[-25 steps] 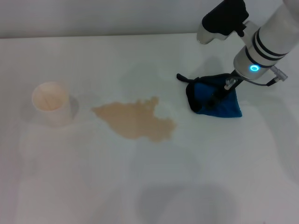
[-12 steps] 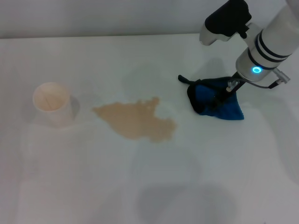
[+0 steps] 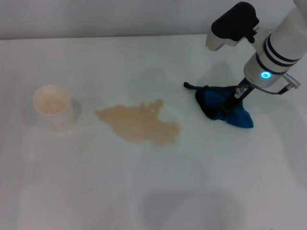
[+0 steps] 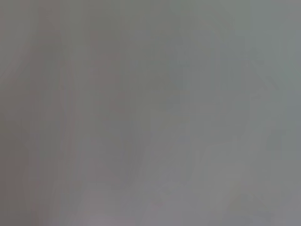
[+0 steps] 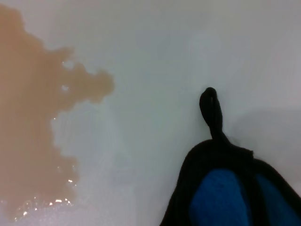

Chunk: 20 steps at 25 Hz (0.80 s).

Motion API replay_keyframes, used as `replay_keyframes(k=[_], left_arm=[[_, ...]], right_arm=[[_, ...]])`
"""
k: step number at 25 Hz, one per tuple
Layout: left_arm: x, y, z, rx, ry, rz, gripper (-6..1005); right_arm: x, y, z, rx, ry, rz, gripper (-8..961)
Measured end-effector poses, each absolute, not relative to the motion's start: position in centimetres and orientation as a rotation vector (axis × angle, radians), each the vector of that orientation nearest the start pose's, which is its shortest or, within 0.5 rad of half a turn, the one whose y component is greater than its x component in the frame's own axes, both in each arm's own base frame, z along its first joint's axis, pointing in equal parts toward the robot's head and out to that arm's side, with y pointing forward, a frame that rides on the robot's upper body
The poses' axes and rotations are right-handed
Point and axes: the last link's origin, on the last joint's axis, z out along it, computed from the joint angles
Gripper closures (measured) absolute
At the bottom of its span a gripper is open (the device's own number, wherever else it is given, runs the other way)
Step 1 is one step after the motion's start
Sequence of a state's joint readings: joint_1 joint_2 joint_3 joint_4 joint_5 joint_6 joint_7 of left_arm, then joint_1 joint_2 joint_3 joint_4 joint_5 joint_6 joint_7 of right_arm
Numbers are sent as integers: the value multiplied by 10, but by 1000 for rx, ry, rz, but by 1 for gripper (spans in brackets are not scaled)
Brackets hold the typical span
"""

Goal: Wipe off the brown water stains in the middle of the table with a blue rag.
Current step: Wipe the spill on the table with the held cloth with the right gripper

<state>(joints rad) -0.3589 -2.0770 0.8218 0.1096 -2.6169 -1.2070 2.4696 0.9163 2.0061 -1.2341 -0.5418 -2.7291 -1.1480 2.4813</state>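
The brown water stains [image 3: 140, 123] lie as a ragged tan puddle in the middle of the white table [image 3: 144, 191]; they also show in the right wrist view [image 5: 33, 117]. The blue rag [image 3: 224, 109] is bunched up to the puddle's right, its black loop [image 3: 189, 86] pointing toward the puddle. My right gripper [image 3: 235, 98] is shut on the rag's top and holds it where it lies on the table. The right wrist view shows the rag [image 5: 225, 193] and its loop [image 5: 210, 110]. My left gripper is out of view.
A pale paper cup [image 3: 53, 106] stands upright to the left of the puddle. The left wrist view shows only a plain grey surface.
The right gripper has moved slightly right with the rag pinched in it. The rag still has a bunched shape.
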Motion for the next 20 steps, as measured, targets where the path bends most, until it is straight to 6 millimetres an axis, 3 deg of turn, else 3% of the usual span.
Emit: replay_keyframes(k=[20], left_arm=[[-379, 306, 39, -1314, -868, -950, 118]], right_arm=[[210, 397, -60, -2623, 909, -664, 828]])
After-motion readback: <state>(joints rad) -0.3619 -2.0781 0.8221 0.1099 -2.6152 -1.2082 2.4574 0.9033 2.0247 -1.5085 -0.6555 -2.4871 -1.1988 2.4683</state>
